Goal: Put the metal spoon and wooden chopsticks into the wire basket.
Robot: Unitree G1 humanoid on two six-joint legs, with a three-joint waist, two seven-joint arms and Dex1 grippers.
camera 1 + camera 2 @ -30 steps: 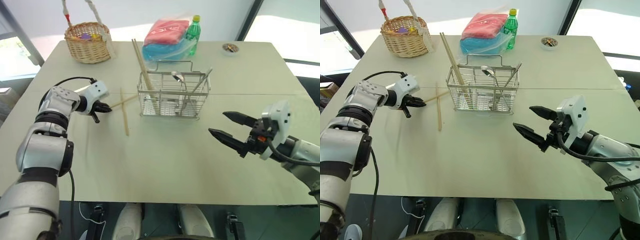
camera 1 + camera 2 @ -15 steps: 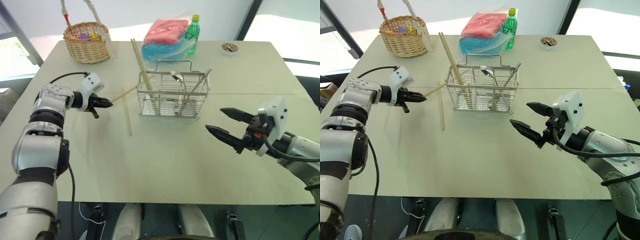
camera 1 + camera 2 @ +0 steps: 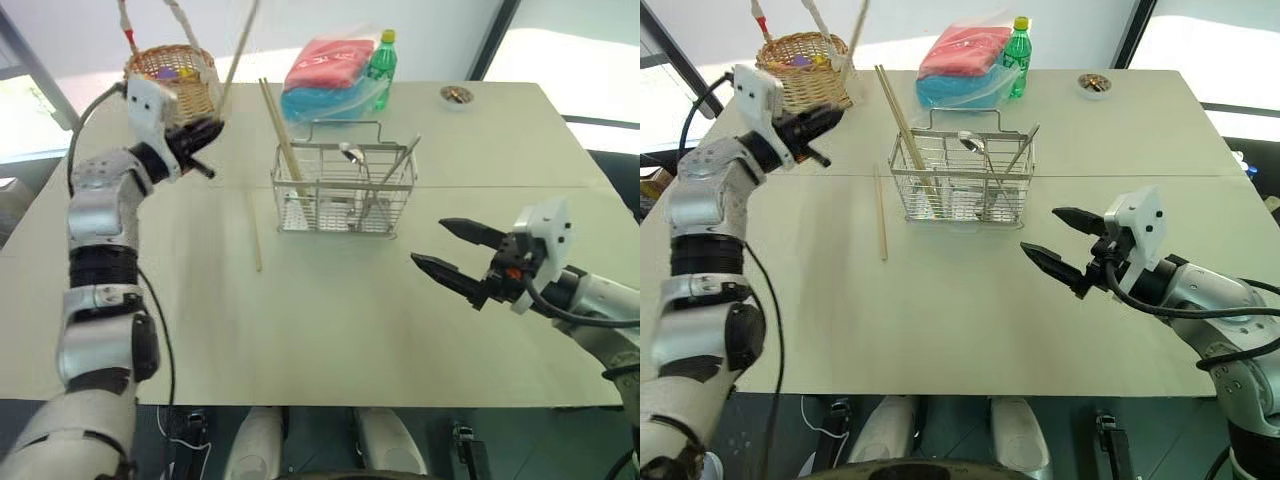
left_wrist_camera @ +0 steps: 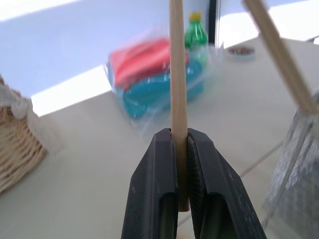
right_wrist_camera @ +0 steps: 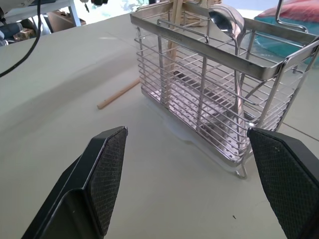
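Left gripper (image 4: 178,149) pinches upright chopstick (image 4: 177,74), seemingly near its end

L arm is raised and stretched fwd, forearm angled up, wrist bent inward. L pincer (image 3: 205,135) is clamped tight on a wooden chopstick (image 4: 177,99), held upright. R arm is held low, forearm pointed inward. R pincer (image 3: 448,252) is spread wide, nothing gripped, fingers roughly level.

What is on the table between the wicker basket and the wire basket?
A loose wooden chopstick lies on the table between the wicker basket and the wire basket in the left eye view; the left gripper holds another chopstick above it.
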